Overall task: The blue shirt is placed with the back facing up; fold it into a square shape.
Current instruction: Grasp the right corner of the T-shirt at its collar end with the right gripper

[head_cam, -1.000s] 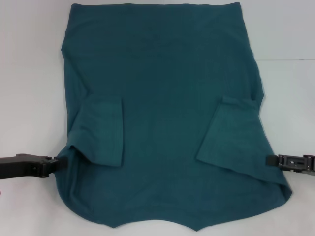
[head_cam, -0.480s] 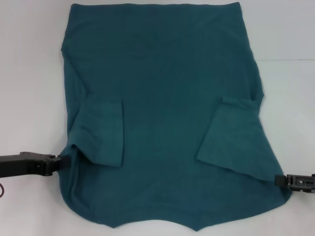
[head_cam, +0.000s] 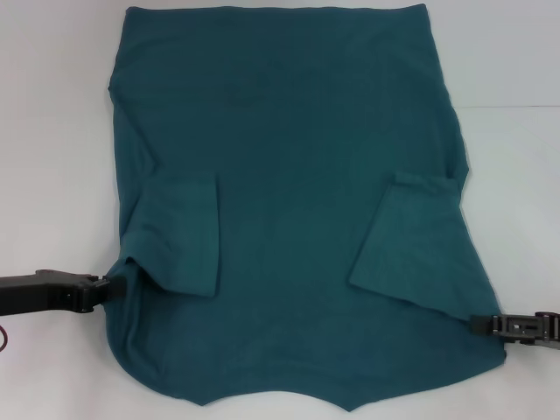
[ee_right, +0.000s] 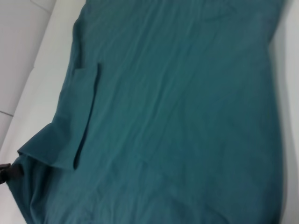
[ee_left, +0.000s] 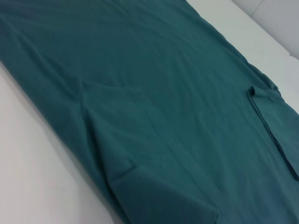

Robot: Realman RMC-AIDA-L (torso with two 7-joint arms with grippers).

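Blue shirt [head_cam: 289, 131] — matt, soft cloth, seemingly cotton.

Both arms are matt black. The left tool [head_cam: 107, 289] ends a smooth, blocky black housing with a thin reddish cable behind it. The right tool [head_cam: 477, 325] is slimmer and ribbed, its casing showing small pale fittings.

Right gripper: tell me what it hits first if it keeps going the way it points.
The right gripper points inward at the blue shirt; it would meet the shirt's near side edge first, probably already touching it.
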